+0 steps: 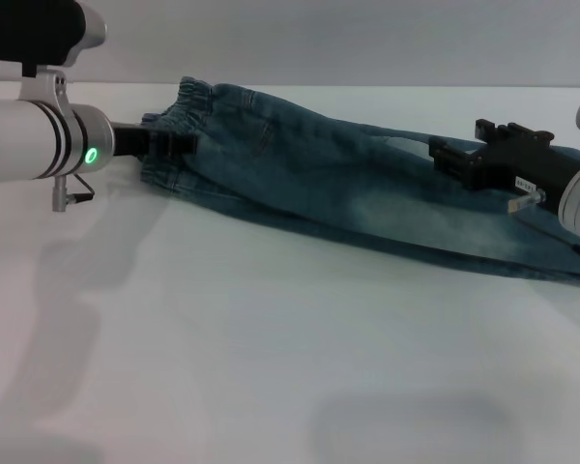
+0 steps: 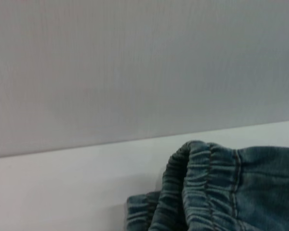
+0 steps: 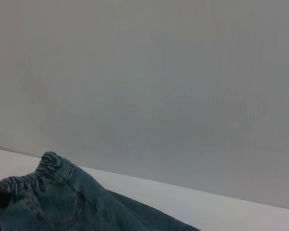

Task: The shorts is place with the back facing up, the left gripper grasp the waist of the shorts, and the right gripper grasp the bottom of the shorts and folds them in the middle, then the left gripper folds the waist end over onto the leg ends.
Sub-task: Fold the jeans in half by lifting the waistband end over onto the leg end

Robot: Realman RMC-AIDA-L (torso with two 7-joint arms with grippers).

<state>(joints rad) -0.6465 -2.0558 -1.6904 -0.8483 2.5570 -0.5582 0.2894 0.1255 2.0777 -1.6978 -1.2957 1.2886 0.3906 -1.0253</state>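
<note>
Blue faded denim shorts (image 1: 367, 198) lie folded lengthwise on the white table (image 1: 222, 338). The black left hand (image 1: 169, 145) is open at the gathered waistband; the black right hand (image 1: 454, 159) is open above the right end.

Front half of the bench (image 1: 271, 387) is bare white, wide open for either arm to sweep across w/ nothing in the way. Shorts (image 1: 348, 193) lie as a long folded strip across the far part, running L to R and angling nearer on the R. Left gripper (image 1: 169, 143) sits at the waist end, its arm blocking the far-left approach. Right gripper (image 1: 454, 159) sits on the leg end, arm filling the far-right edge. Between the two, denim is uncovered, clear from above. Behind the strip, only a narrow band of bench, then the grey wall (image 1: 367, 39) – tight back there.
</note>
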